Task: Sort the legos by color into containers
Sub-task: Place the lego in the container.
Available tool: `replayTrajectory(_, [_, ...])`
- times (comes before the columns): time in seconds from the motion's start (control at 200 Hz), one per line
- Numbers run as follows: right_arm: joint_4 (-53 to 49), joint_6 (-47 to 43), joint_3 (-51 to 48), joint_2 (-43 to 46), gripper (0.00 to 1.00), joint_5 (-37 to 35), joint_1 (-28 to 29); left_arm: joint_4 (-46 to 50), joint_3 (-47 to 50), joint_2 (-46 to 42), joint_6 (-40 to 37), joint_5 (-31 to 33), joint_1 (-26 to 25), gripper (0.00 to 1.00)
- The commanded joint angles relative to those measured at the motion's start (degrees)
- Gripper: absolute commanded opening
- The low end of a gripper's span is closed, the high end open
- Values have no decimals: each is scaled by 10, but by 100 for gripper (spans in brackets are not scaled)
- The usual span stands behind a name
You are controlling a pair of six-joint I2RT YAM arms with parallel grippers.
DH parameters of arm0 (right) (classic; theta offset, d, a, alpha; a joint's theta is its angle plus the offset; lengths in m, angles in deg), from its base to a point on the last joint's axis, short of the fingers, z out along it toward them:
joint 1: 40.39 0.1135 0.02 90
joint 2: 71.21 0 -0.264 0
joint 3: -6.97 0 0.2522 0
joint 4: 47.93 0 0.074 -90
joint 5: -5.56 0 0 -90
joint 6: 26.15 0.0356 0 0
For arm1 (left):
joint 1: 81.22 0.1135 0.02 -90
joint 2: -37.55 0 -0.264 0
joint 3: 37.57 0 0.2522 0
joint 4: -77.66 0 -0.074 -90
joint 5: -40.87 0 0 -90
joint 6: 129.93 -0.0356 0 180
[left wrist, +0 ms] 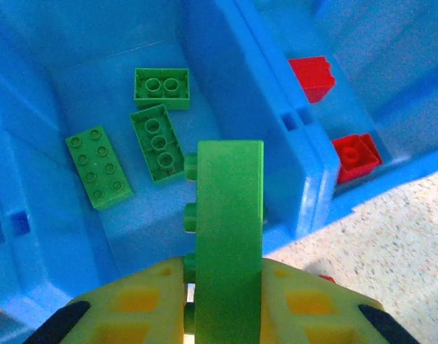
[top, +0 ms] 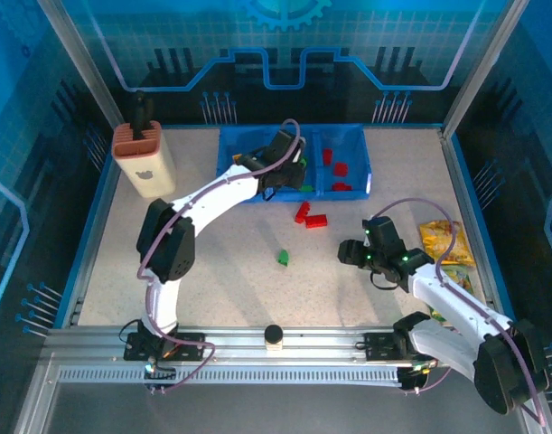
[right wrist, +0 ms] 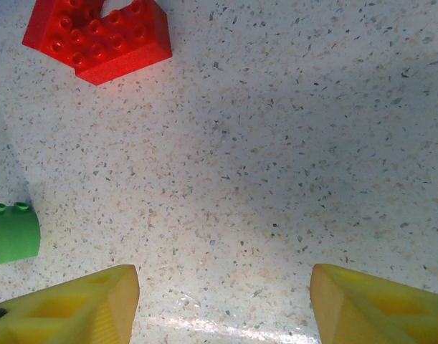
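Left gripper [left wrist: 226, 290] pinching a long green studded plastic brick [left wrist: 229, 215] on edge above a shallow blue plastic divided bin [left wrist: 233, 79].
Beneath it, three flat green bricks [left wrist: 155, 140] lie on one compartment's floor; three red bricks [left wrist: 356, 154] sit in the neighbouring compartment. The right gripper [right wrist: 222, 301] — yellow fingers spread wide, holding nothing — hangs over the speckled table [right wrist: 276, 179], near a red brick cluster [right wrist: 97, 36] and one small green brick [right wrist: 13, 233].

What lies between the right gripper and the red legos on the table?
Only bare tabletop, as the right wrist view shows, separates the right gripper from the red legos.
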Motion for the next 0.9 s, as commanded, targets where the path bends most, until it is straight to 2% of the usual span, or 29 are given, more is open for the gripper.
replayTrajectory(0.0, [-18, 2, -5, 13, 65, -8, -5, 44, -59, 37, -9, 11, 14, 26])
replayTrajectory(0.085, [-17, 4, -7, 12, 65, -5, -5, 62, -99, 64, 2, 10, 22, 27])
replayTrajectory(0.13, [-18, 5, -7, 12, 65, -3, -5, 73, -117, 72, 4, 11, 24, 32])
replayTrajectory(0.17, [-20, 5, -7, 13, 65, -2, -6, 84, -130, 75, 6, 14, 24, 45])
replayTrajectory(0.205, [-22, 4, -7, 15, 65, -4, -6, 89, -134, 71, 10, 13, 24, 63])
replayTrajectory(0.23, [-23, 4, -8, 16, 65, -6, -6, 89, -131, 65, 10, 10, 23, 72])
replayTrajectory(0.28, [-23, 5, -10, 20, 65, -9, -5, 81, -116, 45, 12, 8, 22, 79])
replayTrajectory(0.61, [6, 13, -19, -4, 65, 7, -4, 19, 113, -132, 15, 3, -17, 76])
replayTrajectory(0.755, [18, 15, -15, -21, 65, 13, -2, 25, 209, -170, 35, -5, -41, 76])
replayTrajectory(0.895, [26, 17, -10, -36, 65, 15, 5, 57, 252, -168, 58, -6, -65, 76])
